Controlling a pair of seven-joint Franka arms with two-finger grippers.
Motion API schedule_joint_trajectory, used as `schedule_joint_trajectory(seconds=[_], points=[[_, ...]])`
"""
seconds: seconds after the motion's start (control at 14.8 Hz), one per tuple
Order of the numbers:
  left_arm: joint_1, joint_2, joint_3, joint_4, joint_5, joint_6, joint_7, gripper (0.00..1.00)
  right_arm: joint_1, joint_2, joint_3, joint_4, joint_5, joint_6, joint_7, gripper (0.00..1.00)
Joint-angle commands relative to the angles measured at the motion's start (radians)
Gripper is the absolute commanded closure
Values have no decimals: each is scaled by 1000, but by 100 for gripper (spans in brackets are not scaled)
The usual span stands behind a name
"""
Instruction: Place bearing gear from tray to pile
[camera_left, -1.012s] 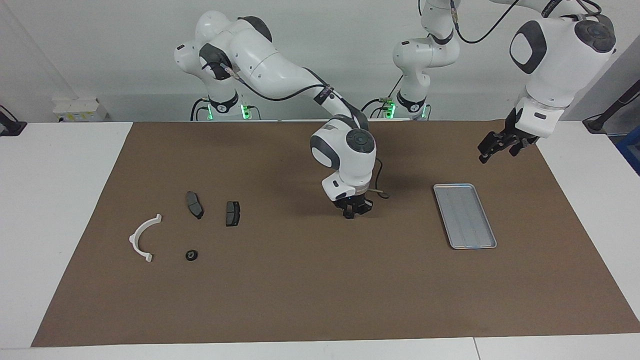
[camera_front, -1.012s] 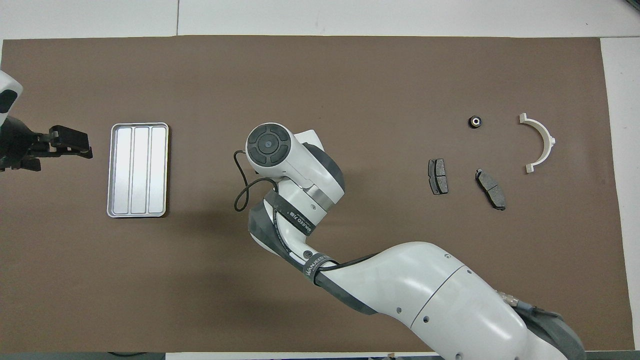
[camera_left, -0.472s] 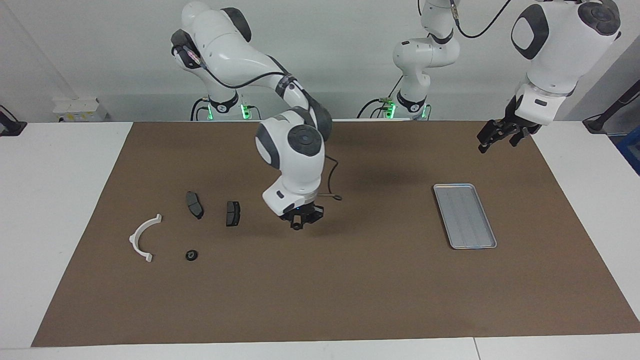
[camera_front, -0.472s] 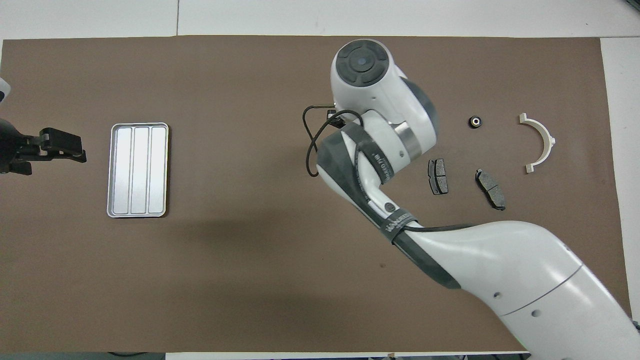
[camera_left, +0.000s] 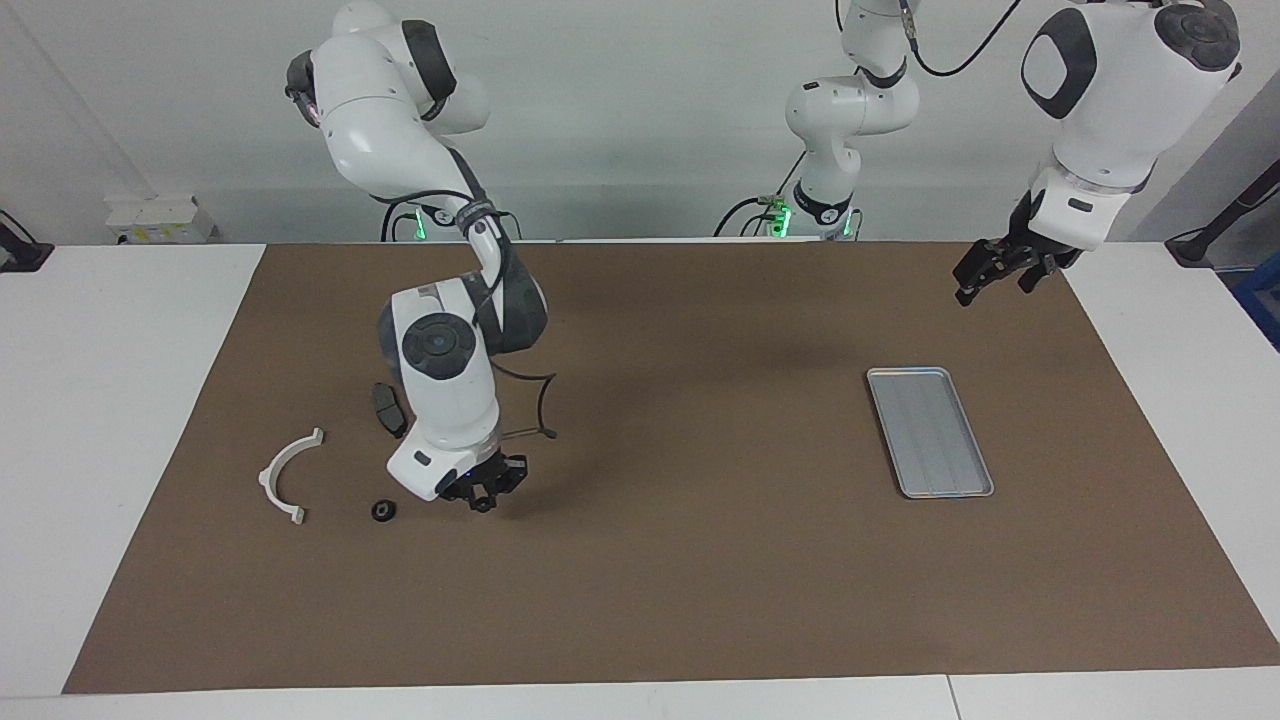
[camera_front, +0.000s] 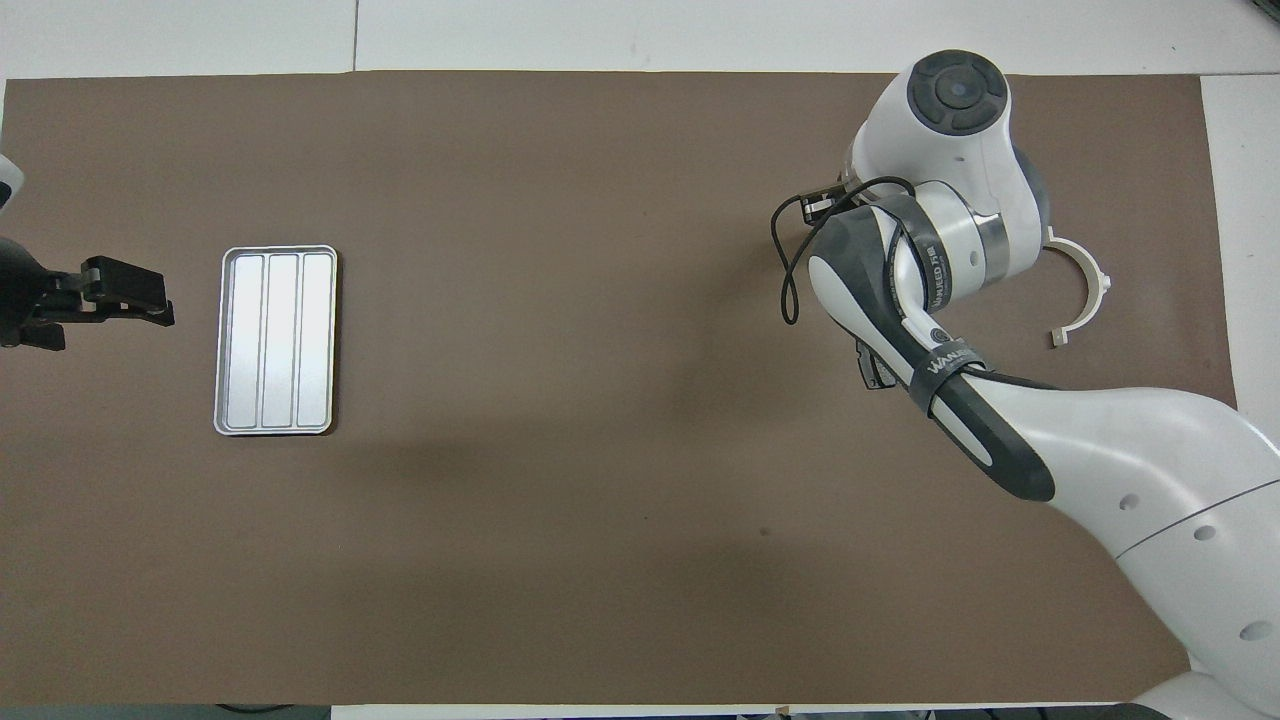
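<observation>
Right claw (camera_left: 484, 497), fingertips slightly apart, hangs low over the brown mat on the counter (camera_left: 120, 330); whether it carries anything cannot be told. The small black ring-shaped bearing gear (camera_left: 384, 511) lies on the mat just beside this claw, toward the right arm's end, between the claw and the white half-ring plastic bracket (camera_left: 288, 474). One dark grey brake pad (camera_left: 388, 408) lies nearer the robots. The flat silver ribbed metal tray (camera_left: 930, 432) holds nothing. Left claw (camera_left: 990, 276), open, waits in the air near the tray.
</observation>
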Motion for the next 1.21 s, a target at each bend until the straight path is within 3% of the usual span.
schedule_joint_trajectory(seconds=[0.0,0.27,0.54,0.61,0.67,1.15], points=[[-9,-15,-1,-4,-10,-21,6,0,-55,-33,17,-114,-3,113,-70,100],[-7,-17,2,-4,-10,-14,6,0,-89,-20,16,-160,-3,207,-128,100],[-7,-20,1,-6,-10,-20,5,0,-92,-20,17,-162,-3,205,-122,100],[-7,-23,1,-6,-10,-18,5,0,-92,-20,18,-162,-3,205,-122,61],[-6,-23,1,-6,-10,-15,5,0,-91,-20,17,-162,-3,207,-118,1],[-6,-23,1,-6,-10,-15,5,0,-80,-59,16,-157,-3,187,-119,0]])
